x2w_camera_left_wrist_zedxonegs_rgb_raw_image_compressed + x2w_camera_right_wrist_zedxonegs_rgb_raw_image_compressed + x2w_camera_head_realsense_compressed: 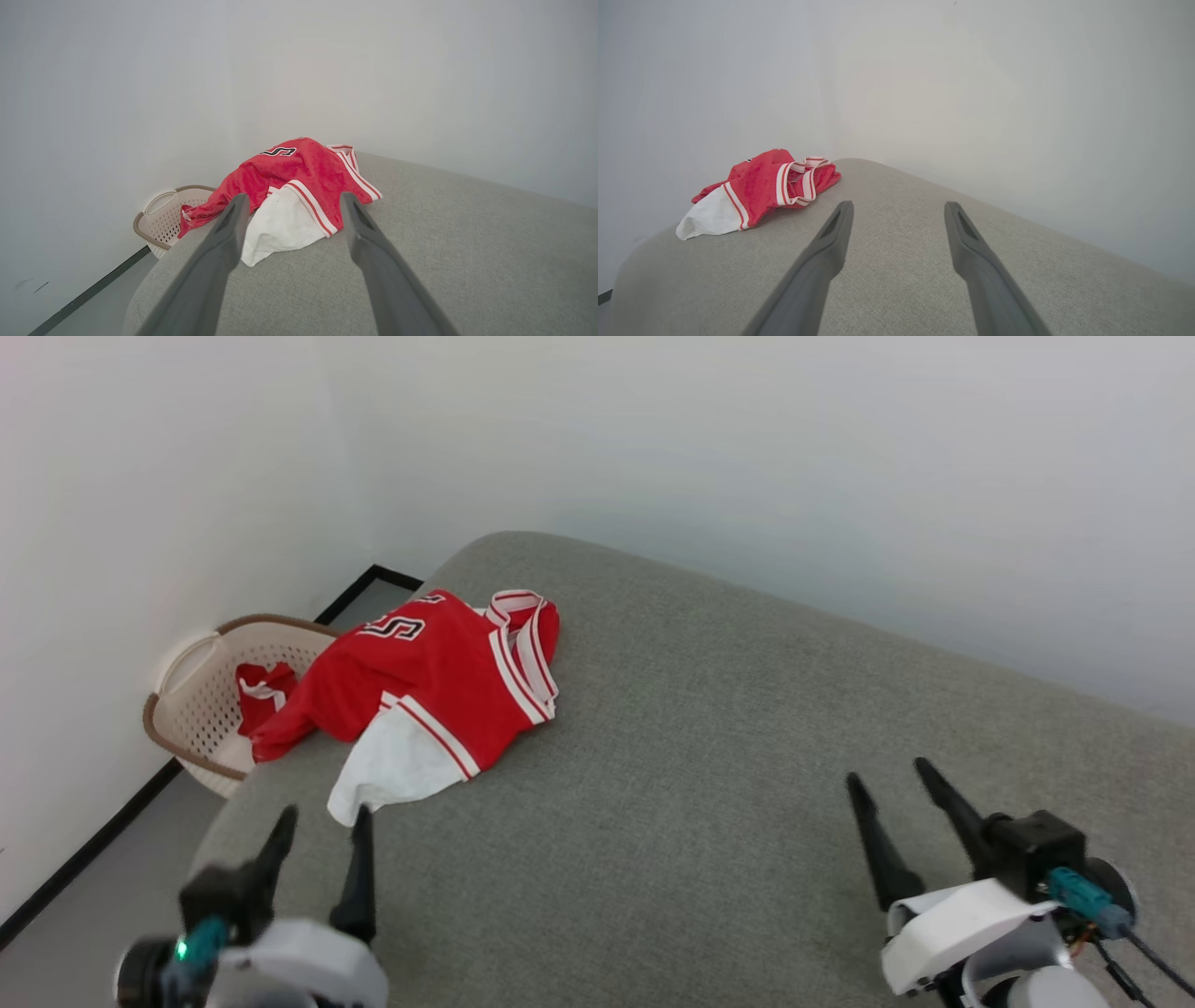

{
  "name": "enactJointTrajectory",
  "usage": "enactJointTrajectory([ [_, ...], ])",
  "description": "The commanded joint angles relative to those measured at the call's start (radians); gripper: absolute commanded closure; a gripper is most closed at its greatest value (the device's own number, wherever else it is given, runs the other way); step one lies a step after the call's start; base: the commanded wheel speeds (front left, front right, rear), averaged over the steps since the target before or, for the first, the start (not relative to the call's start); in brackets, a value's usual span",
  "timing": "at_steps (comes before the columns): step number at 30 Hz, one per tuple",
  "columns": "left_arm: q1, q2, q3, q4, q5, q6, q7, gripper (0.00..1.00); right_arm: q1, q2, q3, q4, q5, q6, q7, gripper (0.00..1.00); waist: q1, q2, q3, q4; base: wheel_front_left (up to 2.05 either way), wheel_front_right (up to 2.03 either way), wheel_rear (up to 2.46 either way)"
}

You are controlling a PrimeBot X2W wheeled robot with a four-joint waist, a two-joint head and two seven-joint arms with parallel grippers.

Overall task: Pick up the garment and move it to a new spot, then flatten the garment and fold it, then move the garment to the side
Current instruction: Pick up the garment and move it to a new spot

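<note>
Basket point(191, 709) at the far left: a pale, perforated one on the floor by the wall, with a small red-and-white cloth point(264, 695) lying in it. Just right of it, low in the head view, the left gripper point(326, 814) hovers above the near-left corner of the grey cushion point(700, 756), its two fingers spread apart with nothing between them. In its own wrist view they frame the garment's white panel.

The garment point(439, 677) lies crumpled at the far-left corner of the cushion. One red end droops over the edge toward the basket; I cannot tell whether it touches it. It looks like thin, light, limp jersey cloth, probably a little slick. It will likely sag and slide rather than hold a shape, so a pinch on one loose layer could slip. The striped trim at the shoulder loops, or the striped seam above the white panel, seems the firmest hold.

As bunched, its long axis runs from the drooping end at lower left up to the striped loops at upper right. The number faces up on the far side, and the white panel points back toward the left gripper.

Well apart to the right, the right gripper point(885, 772) hangs over bare cushion, fingers likewise spread and empty.
</note>
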Motion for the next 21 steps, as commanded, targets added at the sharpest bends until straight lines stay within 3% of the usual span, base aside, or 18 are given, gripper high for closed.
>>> enactJointTrajectory([
  [1,-0.030,0.014,-0.006,-0.001,-0.007,-0.014,0.022,0.00,0.004,-0.005,-0.016,-0.001,0.006,0.000,-0.005,0.00,0.0000,0.0000,0.008,0.006,0.00,0.00,0.00],
  [4,-0.103,0.037,-0.013,0.010,-0.042,-0.044,0.103,0.00,0.023,-0.006,-0.041,-0.019,-0.008,0.000,0.003,0.00,0.0000,0.0000,0.032,0.004,0.00,0.00,0.00],
  [9,-0.251,0.097,0.001,0.031,-0.120,-0.077,0.215,0.00,-0.006,-0.027,-0.059,-0.073,-0.031,0.000,0.031,0.00,0.0000,0.0000,0.125,-0.055,0.00,0.00,0.00],
  [21,-0.610,0.231,-0.038,0.231,-0.346,-0.100,0.546,0.00,-0.083,-0.090,-0.115,-0.219,-0.049,0.000,0.092,0.00,0.0000,0.0000,0.386,-0.193,0.00,0.00,0.00],
])
